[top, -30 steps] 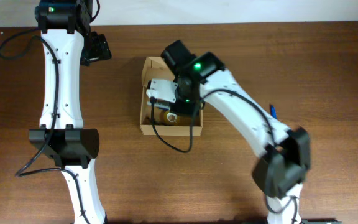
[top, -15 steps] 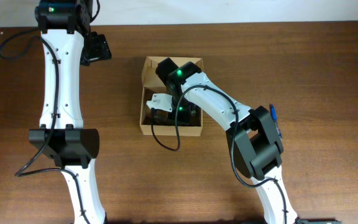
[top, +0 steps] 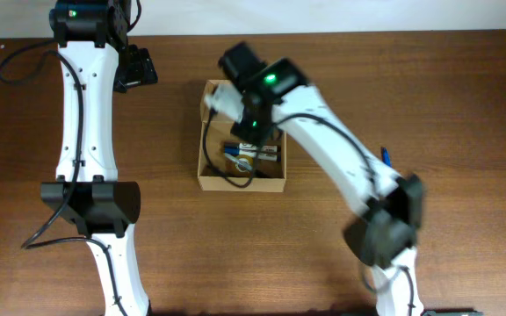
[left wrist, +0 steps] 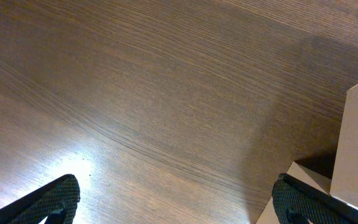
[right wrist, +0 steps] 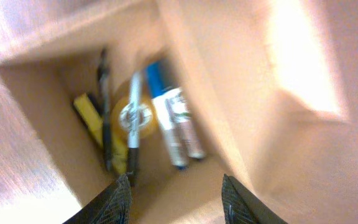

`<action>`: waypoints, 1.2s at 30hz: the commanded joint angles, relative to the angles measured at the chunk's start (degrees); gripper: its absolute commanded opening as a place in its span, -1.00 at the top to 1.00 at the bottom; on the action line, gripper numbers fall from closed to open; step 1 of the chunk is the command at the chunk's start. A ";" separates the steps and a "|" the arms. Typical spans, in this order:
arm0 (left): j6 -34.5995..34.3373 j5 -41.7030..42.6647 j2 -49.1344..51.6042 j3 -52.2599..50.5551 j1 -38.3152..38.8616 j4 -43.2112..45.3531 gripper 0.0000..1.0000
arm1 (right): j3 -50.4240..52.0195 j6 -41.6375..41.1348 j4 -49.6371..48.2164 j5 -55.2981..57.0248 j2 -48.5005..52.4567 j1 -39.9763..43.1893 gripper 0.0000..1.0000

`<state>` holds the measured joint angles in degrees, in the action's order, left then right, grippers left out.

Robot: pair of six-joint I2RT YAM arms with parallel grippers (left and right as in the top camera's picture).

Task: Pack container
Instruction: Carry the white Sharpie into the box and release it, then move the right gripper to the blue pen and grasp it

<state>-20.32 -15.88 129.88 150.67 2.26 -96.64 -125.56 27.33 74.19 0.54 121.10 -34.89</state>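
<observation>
The container [top: 235,184] is a small tan cardboard box standing open in the middle of the table, its flap lid up at the back. Inside lie a blue marker [right wrist: 165,106], a grey marker [right wrist: 188,134], a black pen [right wrist: 104,106], a yellow item [right wrist: 95,121] and a tape roll [right wrist: 135,117]. My right gripper [right wrist: 178,202] hangs open above the box's inside wall [right wrist: 229,93], with nothing between its fingers; from overhead it [top: 244,123] sits over the box's back half. My left gripper [left wrist: 179,205] is open over bare wood, away at the back left [top: 134,66].
A blue pen [top: 385,156] lies on the table right of the box, partly under my right arm. In the left wrist view a corner of the box flap [left wrist: 356,143] shows at the right edge. The table is dark wood.
My right gripper has opened and risen out of the box toward its back, leaving the markers lying inside. The left arm has not moved.
</observation>
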 commanded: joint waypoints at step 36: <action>0.70 0.00 0.09 1.05 -0.28 -0.04 -0.99 | 32.33 -8.07 -10.34 -2.43 0.42 44.76 -0.12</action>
<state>-20.32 -15.88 129.88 150.67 2.26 -96.64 -93.32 17.21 64.23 0.49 120.40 9.52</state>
